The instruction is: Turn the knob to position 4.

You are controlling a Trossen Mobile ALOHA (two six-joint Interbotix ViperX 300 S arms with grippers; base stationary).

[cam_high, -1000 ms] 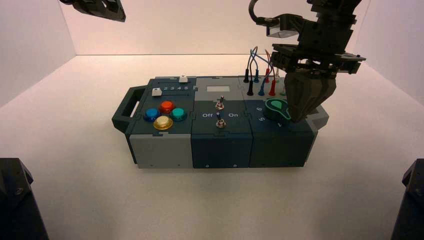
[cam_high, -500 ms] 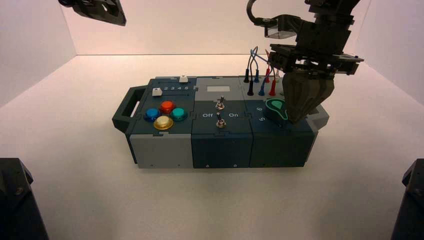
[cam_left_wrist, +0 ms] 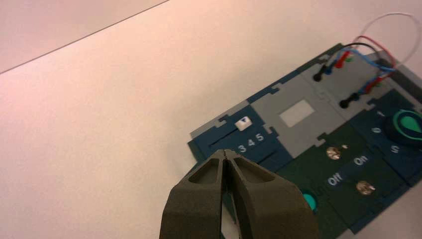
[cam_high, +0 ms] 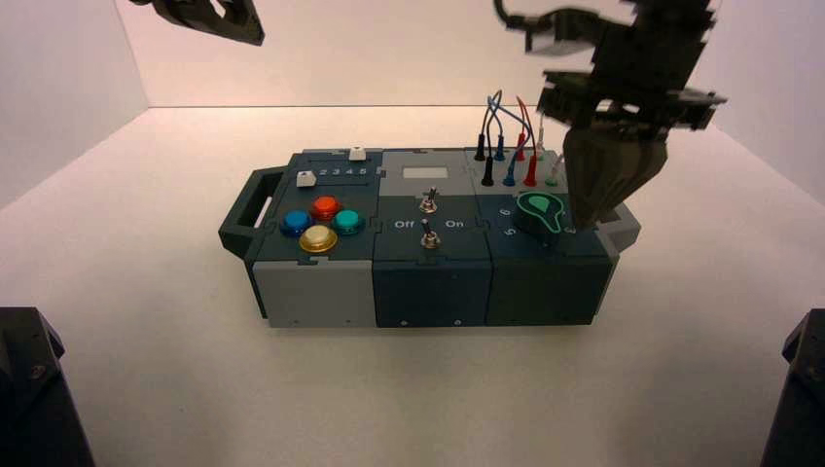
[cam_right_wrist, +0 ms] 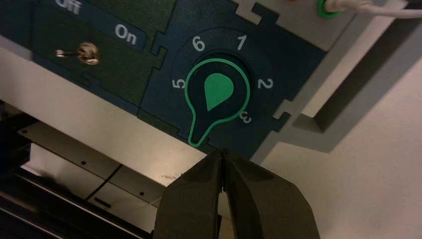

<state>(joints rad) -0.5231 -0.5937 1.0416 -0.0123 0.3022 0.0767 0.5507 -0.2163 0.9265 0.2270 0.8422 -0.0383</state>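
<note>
Right gripper point(cam_high: 591, 216) is hanging clenched and holding nothing, just beside the knob point(cam_high: 541, 212) at the box's point(cam_high: 428, 272) right end. Its green pointer is aiming between 5 and 3, covering the numeral there. Left gripper point(cam_left_wrist: 227, 158) is hovering closed above the box's slider end.
</note>
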